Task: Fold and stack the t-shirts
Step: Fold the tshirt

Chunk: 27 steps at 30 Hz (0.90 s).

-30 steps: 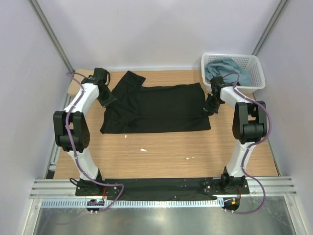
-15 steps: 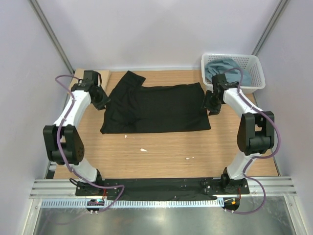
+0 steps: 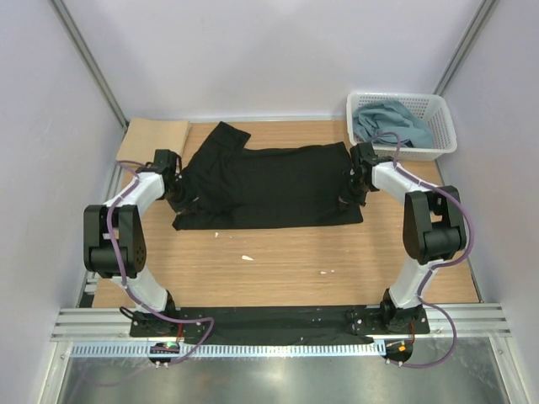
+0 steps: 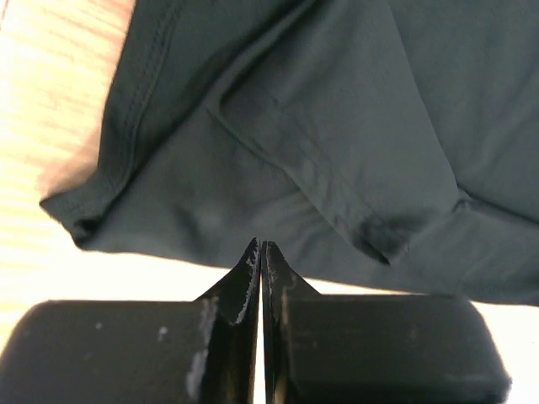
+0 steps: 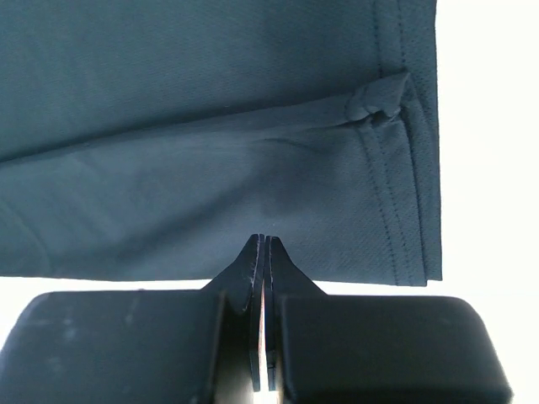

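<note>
Scene: black t-shirt (image 3: 269, 185) partly folded on the wooden surface (image 3: 286, 261), between the two arms | Left gripper (image 3: 182, 200): jaws together at the shirt's near-left hem | Right gripper (image 3: 346, 200): jaws together at the near-right hem | Grip: unclear whether either pinches cloth | Risk: one side catching nothing or a single layer would likely skew and bunch the fold.
</note>
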Motion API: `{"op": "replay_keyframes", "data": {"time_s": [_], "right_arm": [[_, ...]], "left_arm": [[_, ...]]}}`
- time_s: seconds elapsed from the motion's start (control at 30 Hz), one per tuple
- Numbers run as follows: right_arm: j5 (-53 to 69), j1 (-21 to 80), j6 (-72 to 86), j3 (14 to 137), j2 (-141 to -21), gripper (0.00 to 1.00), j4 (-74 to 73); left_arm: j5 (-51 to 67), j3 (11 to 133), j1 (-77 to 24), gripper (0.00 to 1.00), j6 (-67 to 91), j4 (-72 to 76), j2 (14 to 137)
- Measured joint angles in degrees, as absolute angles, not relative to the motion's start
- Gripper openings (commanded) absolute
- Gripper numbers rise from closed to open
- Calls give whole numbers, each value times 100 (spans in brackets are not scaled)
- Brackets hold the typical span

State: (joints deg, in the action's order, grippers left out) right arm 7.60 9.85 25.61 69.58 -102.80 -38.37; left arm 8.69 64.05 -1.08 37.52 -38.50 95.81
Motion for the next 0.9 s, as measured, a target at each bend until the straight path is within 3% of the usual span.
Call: {"op": "replay_keyframes", "data": {"time_s": [0.5,0.9], "right_arm": [[617,690,2558,6233,-10189,1,-3454],[458,661,2512,6613,-9907,7,-4062]], "left_arm": [[701,5977,346,0,3745,-3712,9786],[561,6501,165,3,3531,-4202,9288]]}}
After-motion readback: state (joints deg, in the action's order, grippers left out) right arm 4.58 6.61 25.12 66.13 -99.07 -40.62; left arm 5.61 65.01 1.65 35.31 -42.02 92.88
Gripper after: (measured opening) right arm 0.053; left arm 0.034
